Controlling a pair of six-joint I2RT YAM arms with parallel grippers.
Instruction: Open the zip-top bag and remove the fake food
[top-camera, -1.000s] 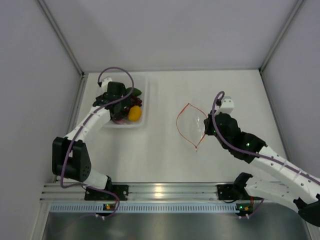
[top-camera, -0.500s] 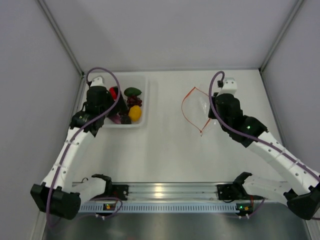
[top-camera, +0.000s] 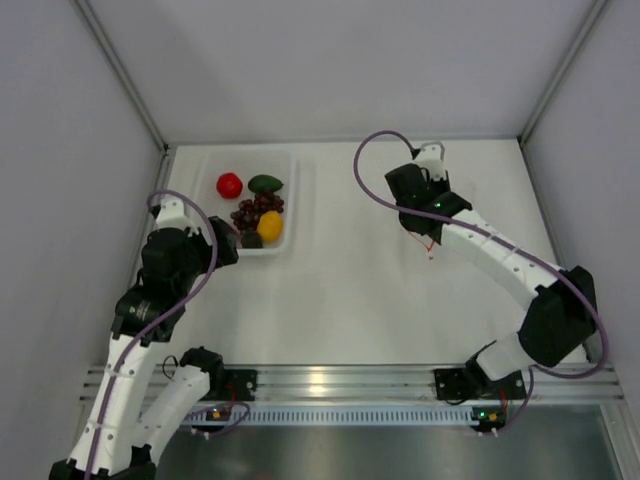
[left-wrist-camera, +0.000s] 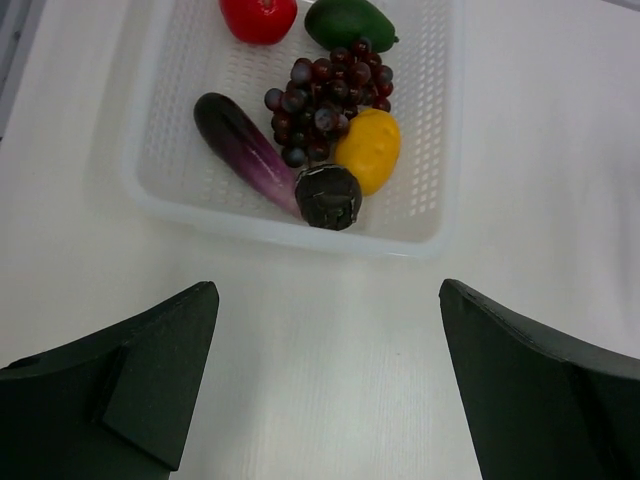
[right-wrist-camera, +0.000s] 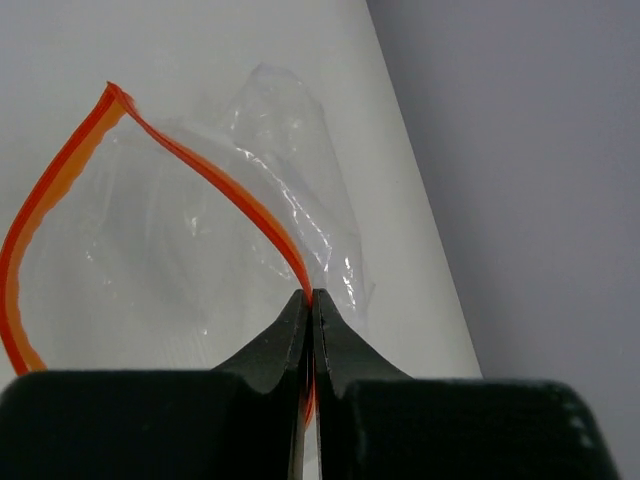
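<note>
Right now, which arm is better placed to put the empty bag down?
The right. The right pincer is already shut on the red strip of the bag, while the left pincer hangs open before the tray, far from the bag.

The bag (right-wrist-camera: 190, 250) is clear, crinkly, glossy plastic; the tray (left-wrist-camera: 442, 110) is perforated whitish plastic on a matt table (left-wrist-camera: 330, 345).

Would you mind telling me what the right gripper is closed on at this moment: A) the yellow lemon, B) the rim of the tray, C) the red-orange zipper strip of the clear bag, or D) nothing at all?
C: in the right wrist view the right gripper is pinched shut on the zipper strip of the zip-top bag.
</note>
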